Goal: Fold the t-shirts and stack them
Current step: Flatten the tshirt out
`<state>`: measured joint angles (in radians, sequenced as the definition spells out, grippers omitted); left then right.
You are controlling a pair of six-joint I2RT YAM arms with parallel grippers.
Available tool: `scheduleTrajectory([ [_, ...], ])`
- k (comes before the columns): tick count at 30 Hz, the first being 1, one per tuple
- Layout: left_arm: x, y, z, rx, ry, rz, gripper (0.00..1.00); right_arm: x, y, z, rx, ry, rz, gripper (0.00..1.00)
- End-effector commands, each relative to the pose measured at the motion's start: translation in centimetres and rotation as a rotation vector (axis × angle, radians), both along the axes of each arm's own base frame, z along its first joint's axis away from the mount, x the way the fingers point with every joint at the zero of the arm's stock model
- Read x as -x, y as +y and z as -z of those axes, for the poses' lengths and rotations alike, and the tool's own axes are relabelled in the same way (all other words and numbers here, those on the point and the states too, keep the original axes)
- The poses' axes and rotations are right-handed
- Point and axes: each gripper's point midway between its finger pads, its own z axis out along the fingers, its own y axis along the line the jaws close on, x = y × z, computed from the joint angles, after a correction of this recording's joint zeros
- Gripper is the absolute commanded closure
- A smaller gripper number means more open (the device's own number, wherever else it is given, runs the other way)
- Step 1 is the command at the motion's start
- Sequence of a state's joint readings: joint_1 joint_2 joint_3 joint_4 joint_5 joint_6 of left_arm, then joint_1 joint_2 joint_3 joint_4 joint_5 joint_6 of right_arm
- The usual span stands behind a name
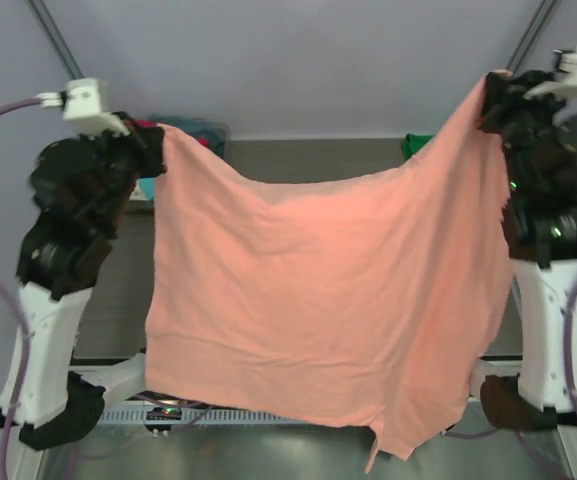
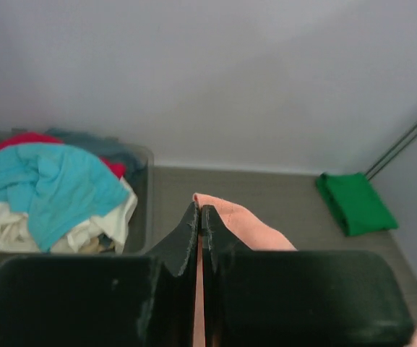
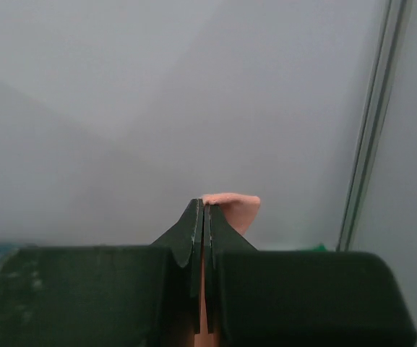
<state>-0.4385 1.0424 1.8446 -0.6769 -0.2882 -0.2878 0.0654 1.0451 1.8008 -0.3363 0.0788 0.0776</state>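
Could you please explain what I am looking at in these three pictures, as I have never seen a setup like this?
These are two robot arms bolted to a table. The wide picture comes from a fixed camera above and behind them. The other two come from a camera on each wrist, looking out past its own black fingers. The left gripper and right gripper are both shut on the upper edge of a salmon-pink t-shirt, holding it spread in the air between them. On the table, a grey tub holds a heap of shirts in turquoise, cream and red, and a folded green shirt lies to the right.
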Motion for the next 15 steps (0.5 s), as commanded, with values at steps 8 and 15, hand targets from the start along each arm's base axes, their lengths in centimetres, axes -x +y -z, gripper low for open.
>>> scheduleTrajectory([
  [8,-21.7,-0.4,26.0,-0.042,0.557,-0.095,1.0,-25.9,-3.0,28.7,-0.059,0.571,0.076,0.98],
  [15,-27.9,-2.3,31.4,-0.057,0.72,-0.029,0.22,-30.4,-3.1,34.4,-0.108,0.686,0.049,0.13],
])
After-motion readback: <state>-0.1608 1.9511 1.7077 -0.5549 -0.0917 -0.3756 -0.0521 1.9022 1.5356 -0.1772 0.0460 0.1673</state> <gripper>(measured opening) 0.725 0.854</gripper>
